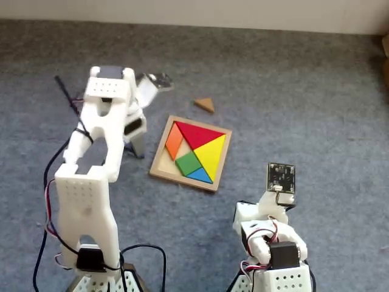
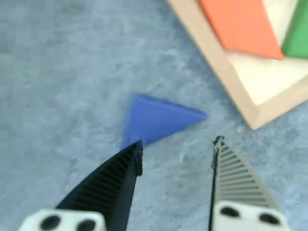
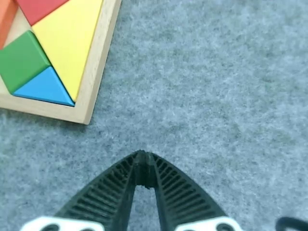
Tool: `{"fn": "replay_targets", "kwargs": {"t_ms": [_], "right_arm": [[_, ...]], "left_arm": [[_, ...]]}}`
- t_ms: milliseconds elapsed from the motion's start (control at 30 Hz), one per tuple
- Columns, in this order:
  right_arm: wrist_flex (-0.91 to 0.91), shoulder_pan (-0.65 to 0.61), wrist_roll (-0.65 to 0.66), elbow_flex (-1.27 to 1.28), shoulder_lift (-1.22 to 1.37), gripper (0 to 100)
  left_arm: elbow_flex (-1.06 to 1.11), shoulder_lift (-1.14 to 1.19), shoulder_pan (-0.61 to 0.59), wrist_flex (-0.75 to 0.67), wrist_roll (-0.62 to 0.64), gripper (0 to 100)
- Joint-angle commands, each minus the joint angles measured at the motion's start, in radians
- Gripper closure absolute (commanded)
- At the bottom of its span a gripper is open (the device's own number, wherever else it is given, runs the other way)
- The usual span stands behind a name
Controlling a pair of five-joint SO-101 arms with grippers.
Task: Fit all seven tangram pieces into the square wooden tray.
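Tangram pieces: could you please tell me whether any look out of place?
Two: a dark blue triangle lies on the grey carpet beside the square wooden tray, and a small brown triangle farther off.

We see soft, even light across the grey carpet (image 1: 304, 91). Ahead of the right gripper (image 3: 143, 156), the wooden tray (image 3: 96, 72) throws a thin shadow along its near edge. Just ahead of the left gripper (image 2: 178, 142), the blue triangle (image 2: 156, 120) casts a faint one.
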Motion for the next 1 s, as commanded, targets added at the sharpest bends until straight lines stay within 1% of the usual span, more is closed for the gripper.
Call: {"fn": "replay_targets", "kwargs": {"t_ms": [0, 100, 267, 433, 533, 700, 967], "right_arm": [[-0.022, 0.018, 0.008, 0.119, -0.016, 99.4], [-0.022, 0.018, 0.008, 0.119, -0.016, 99.4], [-0.022, 0.018, 0.008, 0.119, -0.016, 99.4], [-0.022, 0.018, 0.008, 0.119, -0.016, 99.4], [-0.022, 0.018, 0.008, 0.119, -0.016, 99.4], [-0.022, 0.018, 0.008, 0.119, -0.016, 99.4], [-0.022, 0.018, 0.008, 0.119, -0.016, 99.4]], "left_arm": [[-0.102, -0.067, -0.044, 0.011, 0.014, 75], [-0.136, -0.015, -0.054, 0.008, 0.012, 75], [-0.216, 0.145, -0.059, -0.031, 0.012, 75], [-0.323, 0.305, -0.048, -0.020, -0.035, 75], [-0.377, 0.369, -0.041, 0.034, -0.044, 75], [-0.427, 0.404, -0.033, 0.104, -0.129, 76], [-0.403, 0.400, -0.022, 0.110, -0.150, 76]]}}
